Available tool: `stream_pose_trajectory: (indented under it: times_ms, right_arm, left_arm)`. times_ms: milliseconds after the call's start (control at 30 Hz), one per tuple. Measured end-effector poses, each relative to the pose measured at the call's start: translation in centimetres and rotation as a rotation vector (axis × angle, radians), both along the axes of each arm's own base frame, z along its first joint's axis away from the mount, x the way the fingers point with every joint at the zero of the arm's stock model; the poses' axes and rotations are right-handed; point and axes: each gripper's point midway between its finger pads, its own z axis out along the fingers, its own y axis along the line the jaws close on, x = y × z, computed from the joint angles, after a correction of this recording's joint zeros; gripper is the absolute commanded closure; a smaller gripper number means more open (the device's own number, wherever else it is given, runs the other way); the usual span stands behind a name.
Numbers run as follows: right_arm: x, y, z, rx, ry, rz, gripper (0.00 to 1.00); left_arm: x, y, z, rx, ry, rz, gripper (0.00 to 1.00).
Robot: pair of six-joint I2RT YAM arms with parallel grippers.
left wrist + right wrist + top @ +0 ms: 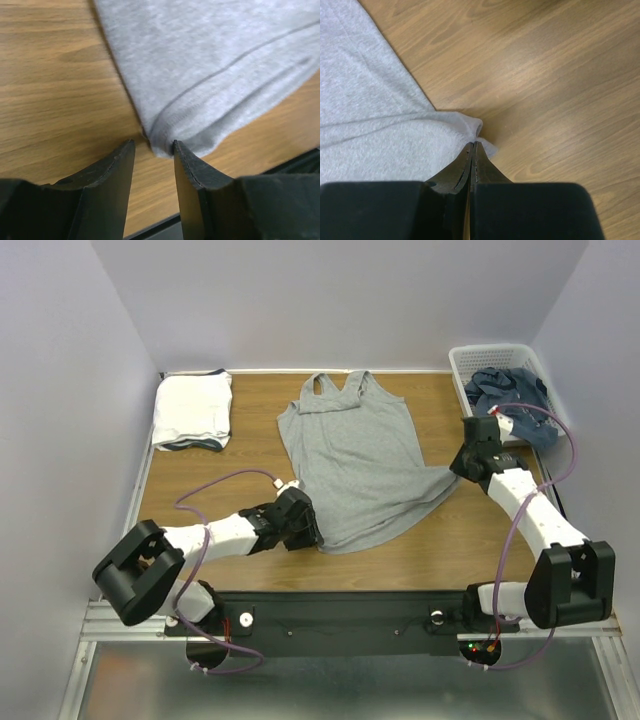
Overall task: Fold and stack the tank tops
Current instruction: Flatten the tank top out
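Observation:
A heather grey tank top (350, 455) lies spread flat on the wooden table, straps toward the back. My left gripper (300, 525) sits low at the top's near left hem corner. In the left wrist view its jaws (153, 145) stand open, and the hem corner (165, 145) reaches in between the tips. My right gripper (462, 465) is at the top's right hem corner. In the right wrist view it (474, 145) is shut, pinching a small fold of the grey fabric (370, 125). A folded white tank top (192, 410) lies at the back left.
A white lattice basket (470, 358) stands at the back right with dusty blue garments (512, 390) in it. The table's black front rail (340, 605) runs just in front of the left gripper. Purple cables loop off both arms.

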Motion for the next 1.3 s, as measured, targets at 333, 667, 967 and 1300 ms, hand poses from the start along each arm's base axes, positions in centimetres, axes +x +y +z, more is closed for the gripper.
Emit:
stream_pose_trajectory:
  times_ms: [333,667,967,1300]
  right_arm:
    - [-0.4,0.0,0.4,0.005,-0.015,-0.004,1.00]
    - [0.0,0.5,-0.3,0.028,0.005,0.012,0.99]
    - [2.8,2.6,0.8,0.113,-0.045,0.072,1.00]
    - [1.6,3.3,-1.7,0.173,-0.053,0.070,1.00]
  left_arm:
    - [6.9,2.6,2.1,0.075,-0.086,0.198,0.46]
    - [16.2,3.2,0.3,0.171,-0.069,0.317,0.61]
    - [32.2,6.5,2.3,0.178,-0.167,0.481,1.00]
    - [41.3,12.9,9.1,0.163,-0.351,0.583,0.70]
